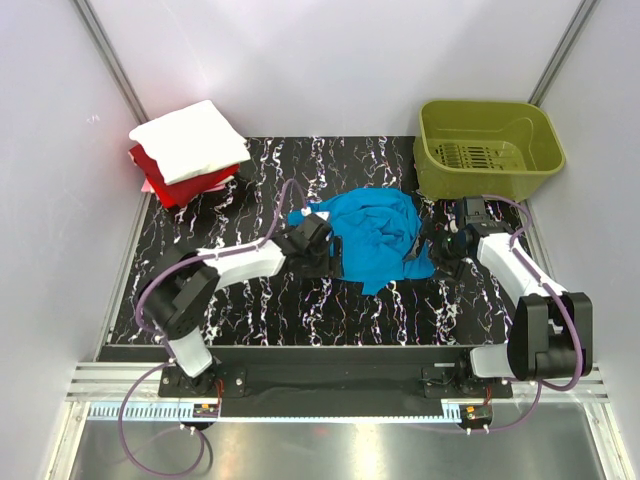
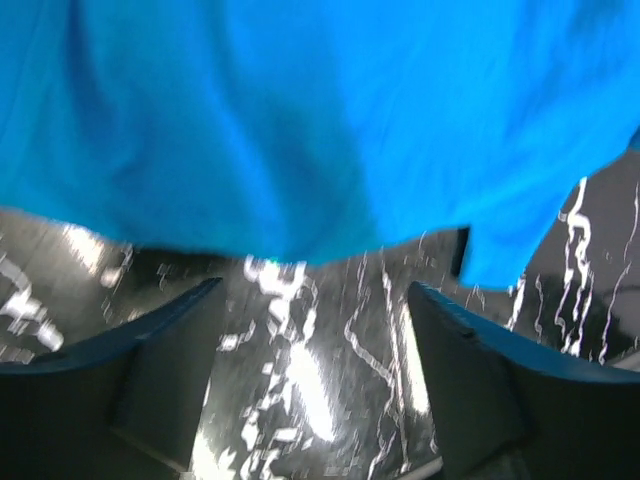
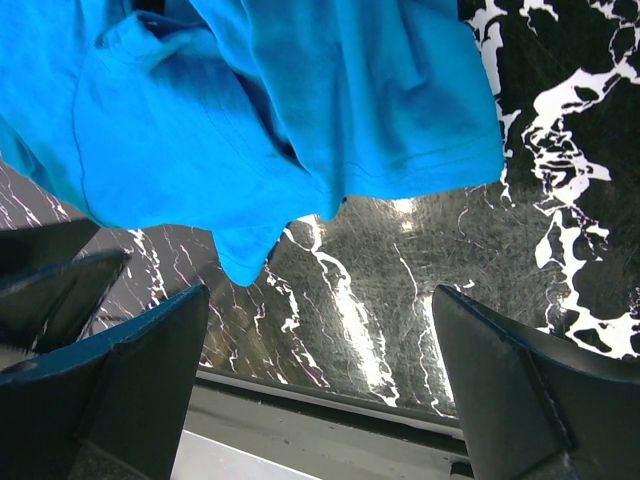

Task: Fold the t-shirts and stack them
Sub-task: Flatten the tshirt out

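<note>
The turquoise-blue t-shirt (image 1: 375, 235) lies crumpled in the middle of the black marbled table (image 1: 250, 300). A folded white t-shirt (image 1: 190, 140) rests on a folded red t-shirt (image 1: 165, 182) at the back left. My left gripper (image 1: 312, 240) sits at the blue shirt's left edge, open and empty; in the left wrist view the blue cloth (image 2: 300, 120) hangs just ahead of the fingers (image 2: 160, 350). My right gripper (image 1: 440, 245) sits at the shirt's right edge, open and empty; the blue cloth (image 3: 250, 110) lies ahead of its fingers (image 3: 510, 390).
An olive-green plastic basket (image 1: 487, 148) stands at the back right, just behind the right gripper. White walls close in the table on the left, back and right. The table's front edge (image 3: 330, 395) shows in the right wrist view.
</note>
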### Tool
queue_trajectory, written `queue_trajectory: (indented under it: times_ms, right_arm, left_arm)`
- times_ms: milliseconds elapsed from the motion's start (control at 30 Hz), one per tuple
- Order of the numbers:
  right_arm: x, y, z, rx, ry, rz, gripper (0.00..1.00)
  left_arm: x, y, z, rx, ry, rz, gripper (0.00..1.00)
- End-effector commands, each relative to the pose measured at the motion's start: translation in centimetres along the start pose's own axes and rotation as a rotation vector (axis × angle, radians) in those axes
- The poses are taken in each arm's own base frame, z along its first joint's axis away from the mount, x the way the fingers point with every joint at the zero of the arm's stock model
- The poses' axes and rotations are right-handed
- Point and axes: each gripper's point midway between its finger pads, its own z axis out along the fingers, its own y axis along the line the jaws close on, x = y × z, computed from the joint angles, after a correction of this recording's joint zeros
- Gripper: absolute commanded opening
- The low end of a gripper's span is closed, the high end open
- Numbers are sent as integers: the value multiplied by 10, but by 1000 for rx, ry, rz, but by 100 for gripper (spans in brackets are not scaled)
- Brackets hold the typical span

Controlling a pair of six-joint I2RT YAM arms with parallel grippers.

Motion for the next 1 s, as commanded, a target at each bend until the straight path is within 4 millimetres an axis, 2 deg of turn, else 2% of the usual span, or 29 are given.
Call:
queue_trajectory:
  times_ms: [0,133,167,267,300,333,367,400,467,500,533,567,600,633,667,700,733,767,833,867,967]
  right_arm:
    - [-1,3,-6,-16,-31,-36,100]
    - [0,4,-6,-18,-31,-39,100]
    - [0,3,-5,-17,-29,-39,100]
    - [0,2,-3,-12,-24,-38,100]
    - [0,2,-1,-12,-19,-35,100]
    - [1,1,0,-9,-14,-33,100]
    - [1,-1,0,-5,-14,-31,100]
    - [2,-1,1,-3,-13,-35,100]
    - [2,-2,1,3,-12,-34,100]
    - [1,-2,0,2,-18,-31,100]
    - [1,-2,0,2,-18,-32,100]
    - [1,-3,1,5,-16,-30,100]
    - [1,-3,2,6,-17,-28,100]
    - [1,-3,3,6,-13,-29,100]
    - [2,-3,4,5,-9,-26,100]
    - [1,-3,4,1,-10,-26,100]
    - [1,-2,5,-1,-9,-24,100]
    - [3,-3,6,0,-6,-22,100]
    - [3,-2,6,-5,-5,-19,100]
    - [4,-2,6,-8,-3,-21,100]
    - [6,-2,4,-13,-3,-22,100]
  left_arm:
    - [-21,-21,11,56,-57,-9,73]
    - [-17,-18,23,48,-44,-11,58]
    - [-17,-18,25,51,-43,-11,46]
    - [-20,-22,27,65,-40,5,24]
    - [-23,-25,22,64,-39,16,8]
    - [-26,-24,17,50,-37,17,0]
    - [-32,-20,10,15,-53,17,0]
    - [-39,-24,-12,17,-59,23,0]
    - [-58,-13,-41,-21,-116,-1,0]
    - [-67,-11,-74,-12,-147,-4,0]
    - [-73,-6,-90,-15,-167,-12,0]
    - [-85,7,-107,-33,-197,-37,2]
    - [-87,16,-133,-44,-214,-31,4]
    - [-90,25,-145,-56,-225,-37,11]
    - [-90,46,-153,-83,-205,-66,14]
    - [-90,58,-162,-101,-211,-48,18]
    - [-87,65,-165,-95,-194,-46,27]
    - [-80,84,-162,-123,-164,-64,43]
    - [-62,107,-155,-173,-95,-63,61]
    - [-46,121,-147,-188,-38,-94,70]
    - [-22,133,-138,-177,-7,-133,78]
